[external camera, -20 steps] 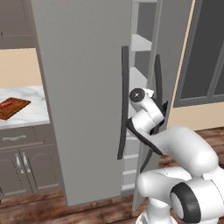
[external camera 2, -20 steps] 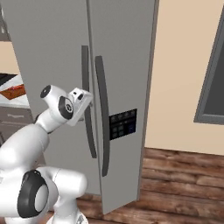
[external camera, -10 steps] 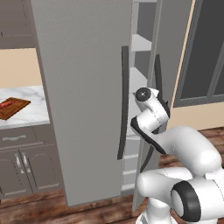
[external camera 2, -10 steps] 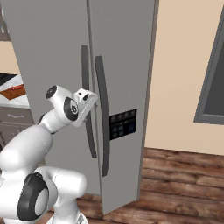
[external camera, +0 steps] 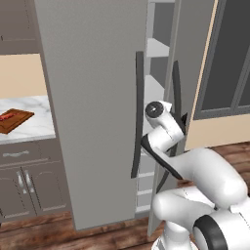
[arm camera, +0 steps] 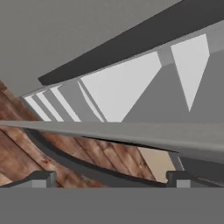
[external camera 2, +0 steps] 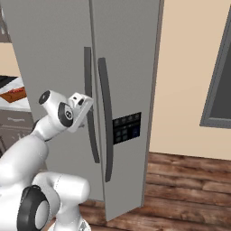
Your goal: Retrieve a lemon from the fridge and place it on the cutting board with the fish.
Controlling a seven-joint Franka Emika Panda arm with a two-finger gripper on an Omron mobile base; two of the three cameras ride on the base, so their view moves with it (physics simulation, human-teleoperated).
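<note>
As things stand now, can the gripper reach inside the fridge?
Probably not yet. The fridge doors stand only a narrow gap apart, and the open gripper sits at the door edge; the gap looks too tight for the arm.

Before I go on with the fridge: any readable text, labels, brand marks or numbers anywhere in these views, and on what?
None can be read.
Control panel on the fridge: a grid of small dark buttons, markings too small and blurred to read.
Fridge doors and handles: no brand mark visible.
Cutting board and fish: no lettering.
</note>
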